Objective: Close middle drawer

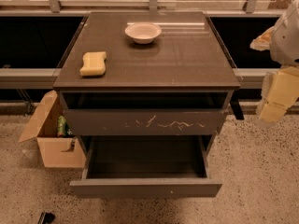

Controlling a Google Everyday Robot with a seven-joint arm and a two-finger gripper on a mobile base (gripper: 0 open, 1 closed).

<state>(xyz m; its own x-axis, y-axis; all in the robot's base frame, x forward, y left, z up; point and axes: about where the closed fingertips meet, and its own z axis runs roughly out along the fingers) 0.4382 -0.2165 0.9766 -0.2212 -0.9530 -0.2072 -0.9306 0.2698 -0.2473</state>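
Observation:
The middle drawer (145, 188) is pulled far out of the dark grey-brown cabinet (154, 73). Its plain front faces me low in the view, and its inside looks empty. Above it, the drawer front with white scratch marks (145, 122) stands slightly out. The lowest drawer is hidden under the open one. My gripper (276, 97) hangs at the right edge of the view, beside and to the right of the cabinet's top right corner, clear of the drawers and touching nothing.
A pale bowl (143, 32) and a yellow sponge (93, 63) lie on the cabinet top. An open cardboard box (51, 139) stands on the floor against the cabinet's left side. A small dark object (46, 217) lies at the bottom left. Speckled floor surrounds the cabinet.

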